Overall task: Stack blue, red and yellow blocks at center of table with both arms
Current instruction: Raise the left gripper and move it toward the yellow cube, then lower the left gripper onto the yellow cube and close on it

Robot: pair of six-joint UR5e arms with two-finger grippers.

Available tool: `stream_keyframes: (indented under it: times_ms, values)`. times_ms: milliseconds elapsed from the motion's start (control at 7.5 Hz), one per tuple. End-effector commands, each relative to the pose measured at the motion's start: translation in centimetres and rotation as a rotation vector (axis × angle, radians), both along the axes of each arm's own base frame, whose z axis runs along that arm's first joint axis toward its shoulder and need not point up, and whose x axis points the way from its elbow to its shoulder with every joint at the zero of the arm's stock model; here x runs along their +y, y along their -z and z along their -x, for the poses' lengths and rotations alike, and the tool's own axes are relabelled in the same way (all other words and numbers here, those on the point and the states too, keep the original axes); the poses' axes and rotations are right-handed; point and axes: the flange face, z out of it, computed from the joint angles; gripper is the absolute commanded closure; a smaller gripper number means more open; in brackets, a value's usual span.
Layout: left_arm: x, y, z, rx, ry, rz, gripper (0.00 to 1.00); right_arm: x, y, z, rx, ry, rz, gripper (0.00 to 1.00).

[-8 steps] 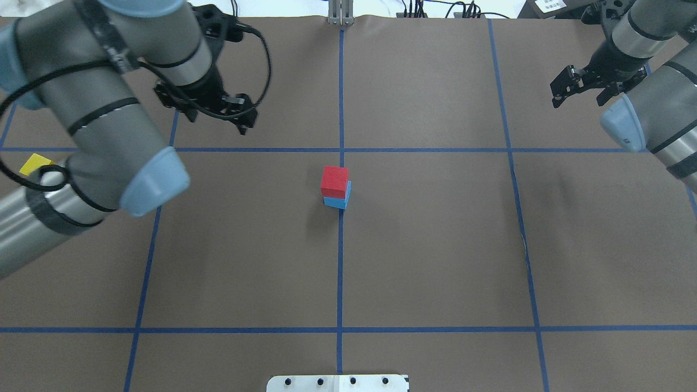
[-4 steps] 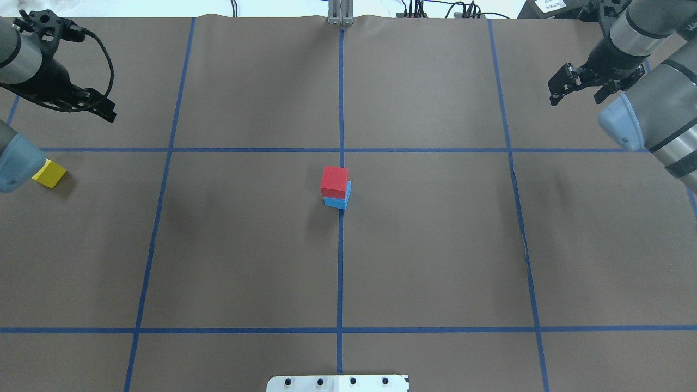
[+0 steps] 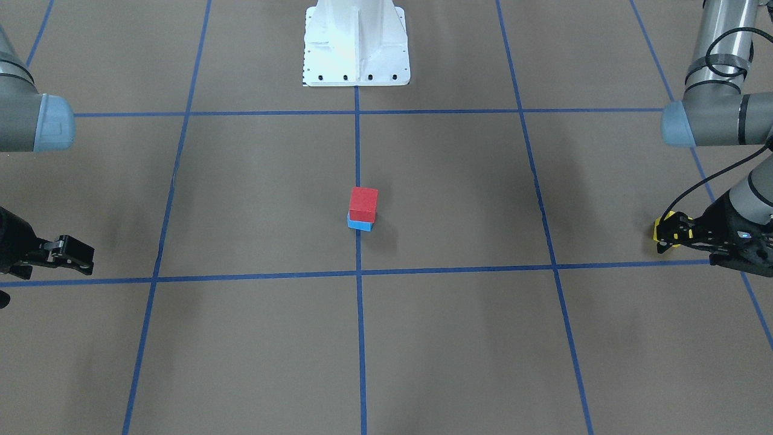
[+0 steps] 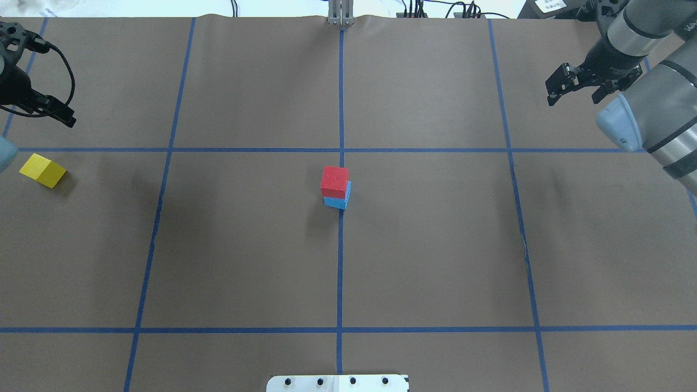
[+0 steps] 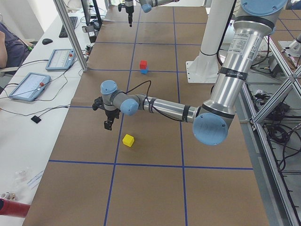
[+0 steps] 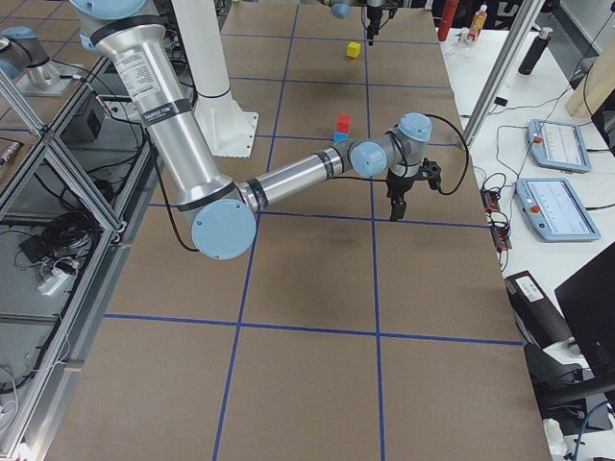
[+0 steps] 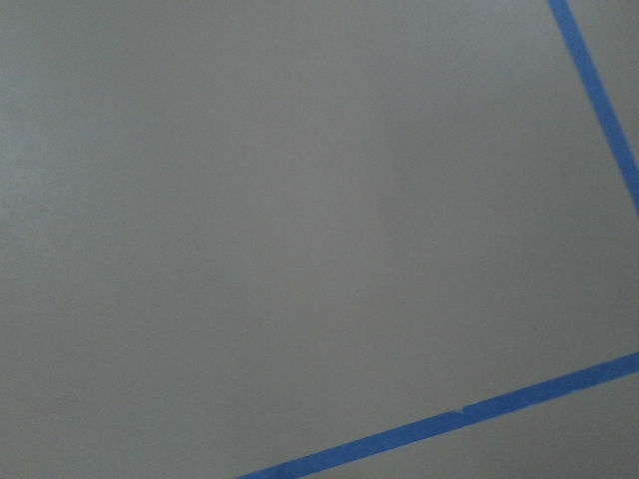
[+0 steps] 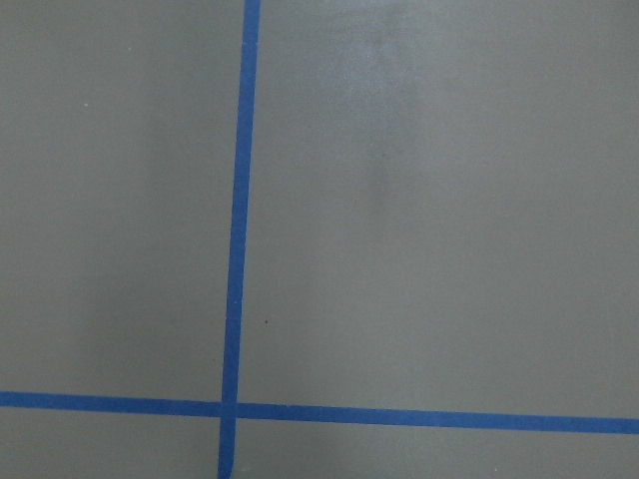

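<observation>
Pulled left pincer [image 4: 57, 113] farther left, fully baring yellow block [image 4: 42, 170]; half cut off at edge, spread impossible to tell. Right pincer [image 4: 573, 99] apart, far right.

we see a wide brown table [image 4: 435, 261] ruled into big squares by thin blue tape lines [image 4: 340, 272]. a blue block [image 4: 337, 203] sits at its middle, on the centre line. a yellow block [image 4: 42, 170] lies well apart from it, near the table's left end. a white base plate [image 3: 356, 42] stands at the robot's edge, on that same centre line.
</observation>
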Motion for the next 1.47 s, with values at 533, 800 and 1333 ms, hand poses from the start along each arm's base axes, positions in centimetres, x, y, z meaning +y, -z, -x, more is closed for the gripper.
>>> stream_keyframes:
  times_ms: [533, 800, 1333]
  values:
    - [1.9, -5.9, 0.7, -0.026, -0.018, 0.035, 0.01, 0.1, 0.1, 0.2, 0.0, 0.002, -0.001, 0.01]
    - [1.9, -6.5, 0.4, 0.02, 0.071, 0.057, 0.0, 0.1, -0.1, 0.1, 0.002, 0.003, 0.0, 0.01]
    - [3.0, -7.3, -1.2, 0.019, 0.053, 0.071, 0.01, 0.1, -0.1, 0.1, 0.002, 0.007, -0.005, 0.01]
